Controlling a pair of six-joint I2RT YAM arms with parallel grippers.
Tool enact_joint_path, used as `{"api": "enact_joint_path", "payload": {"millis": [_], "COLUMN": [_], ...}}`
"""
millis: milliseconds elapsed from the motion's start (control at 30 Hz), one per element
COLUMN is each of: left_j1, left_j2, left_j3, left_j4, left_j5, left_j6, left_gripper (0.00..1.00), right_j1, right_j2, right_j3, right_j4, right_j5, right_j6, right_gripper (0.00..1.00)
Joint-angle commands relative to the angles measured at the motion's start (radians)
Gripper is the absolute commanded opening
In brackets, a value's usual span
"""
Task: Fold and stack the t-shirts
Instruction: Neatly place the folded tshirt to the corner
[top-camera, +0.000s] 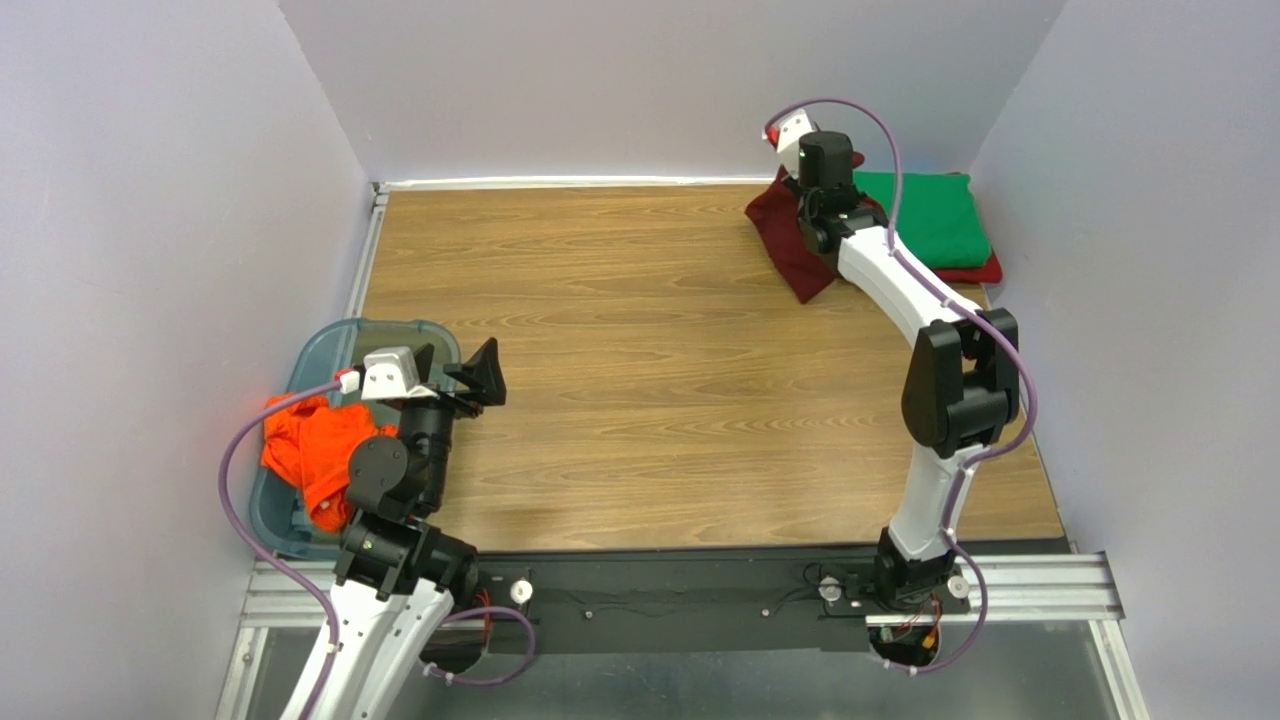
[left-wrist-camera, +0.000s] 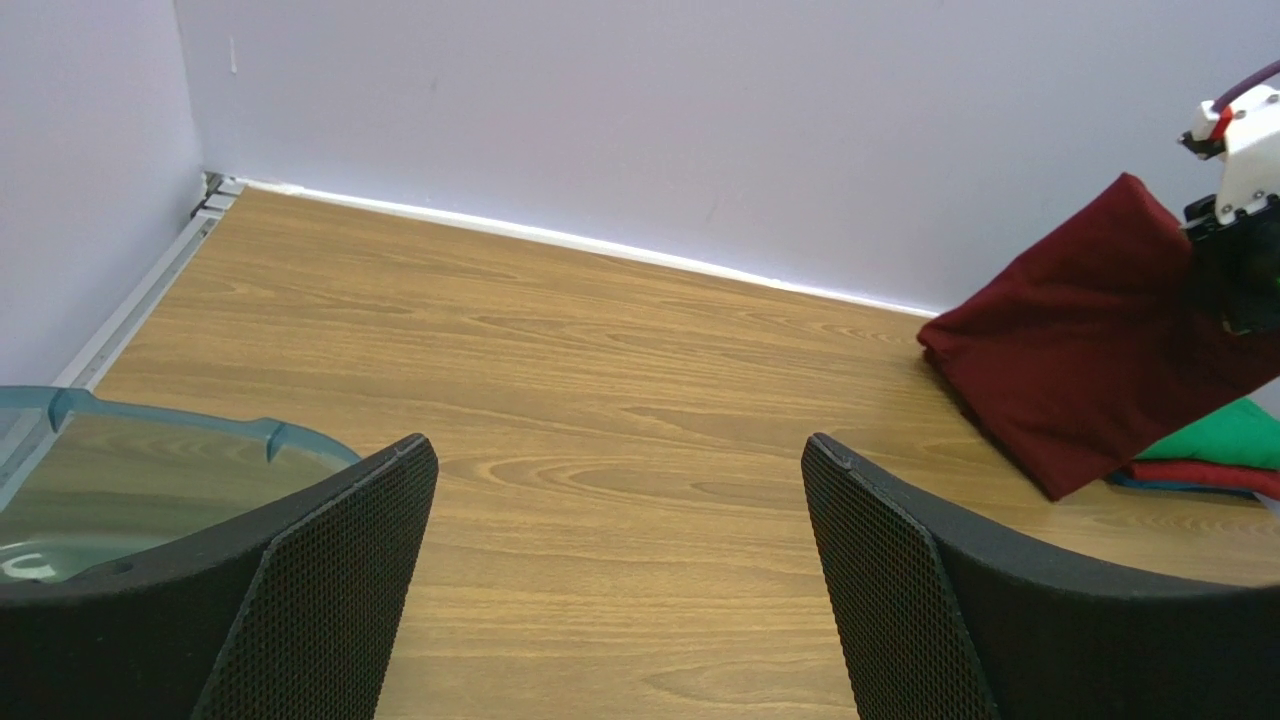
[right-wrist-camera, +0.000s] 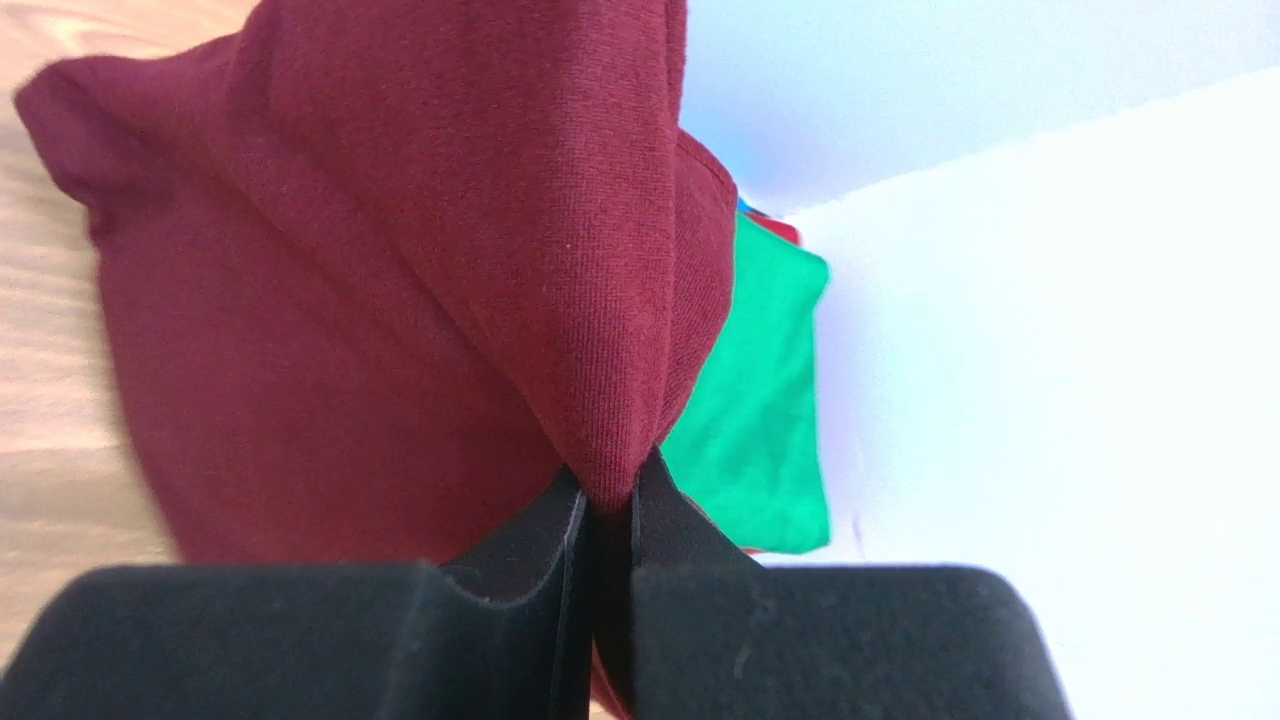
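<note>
My right gripper (right-wrist-camera: 609, 503) is shut on a fold of the dark maroon t-shirt (right-wrist-camera: 391, 270) and holds it lifted at the far right corner of the table, where it shows in the top view (top-camera: 789, 233) and in the left wrist view (left-wrist-camera: 1074, 345). A folded green t-shirt (top-camera: 920, 213) lies on a red one (top-camera: 984, 273) beside it; the green also shows in the right wrist view (right-wrist-camera: 759, 405). A bright orange t-shirt (top-camera: 308, 447) is crumpled in the bin. My left gripper (left-wrist-camera: 619, 570) is open and empty above the table near the bin.
A teal plastic bin (top-camera: 323, 353) stands at the table's left edge; its rim shows in the left wrist view (left-wrist-camera: 166, 420). Pale walls close in the wooden table (top-camera: 631, 375) on three sides.
</note>
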Motion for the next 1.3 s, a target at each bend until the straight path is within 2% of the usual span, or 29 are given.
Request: {"api": "enact_joint_path", "payload": {"millis": [0,367,967,1267], "left_j1": [-0.002,-0.002,-0.002,-0.002], "left_j2": [-0.007,0.002,0.022,0.036], "left_j3": [0.021,0.032,0.044,0.043], "left_j4": [-0.007,-0.007,-0.027,-0.029], "left_j5": [-0.036,-0.033,-0.048,-0.044], "left_j6": [0.013,-0.014,-0.010,-0.010], "left_gripper": [0.98,0.98,0.98,0.98], "right_j1": [-0.027,-0.058,-0.118,-0.199], "right_j2": [0.025,0.039,0.094,0.166], "right_j3": [0.064,0.148,0.228,0.266], "right_j4": [0.018,0.017,0.018,0.017], "right_j5": [0.077,0.174,0.155,0.165], "right_j6": [0.023,0.061,0.117,0.170], "right_gripper": [0.01,0.01,0.01,0.01]}}
